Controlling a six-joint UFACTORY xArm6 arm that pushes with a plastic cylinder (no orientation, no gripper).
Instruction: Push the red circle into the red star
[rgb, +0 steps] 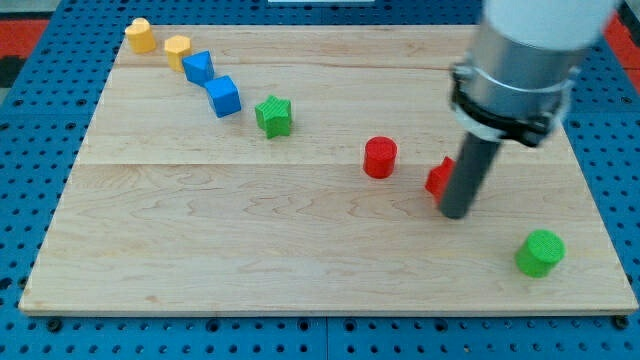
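Note:
The red circle (379, 157) is a short red cylinder standing right of the board's middle. The red star (438, 178) lies just to its right, mostly hidden behind the dark rod. My tip (455, 213) rests on the board directly in front of the red star, touching or almost touching it, and to the lower right of the red circle. A small gap separates the circle from the star.
A green star (273, 116) sits left of the red circle. Two blue blocks (223, 96) (198, 68) and two yellow blocks (177, 48) (140, 35) line up toward the view's top left. A green circle (540, 252) stands at the bottom right. The wooden board (200, 230) ends near the view's bottom.

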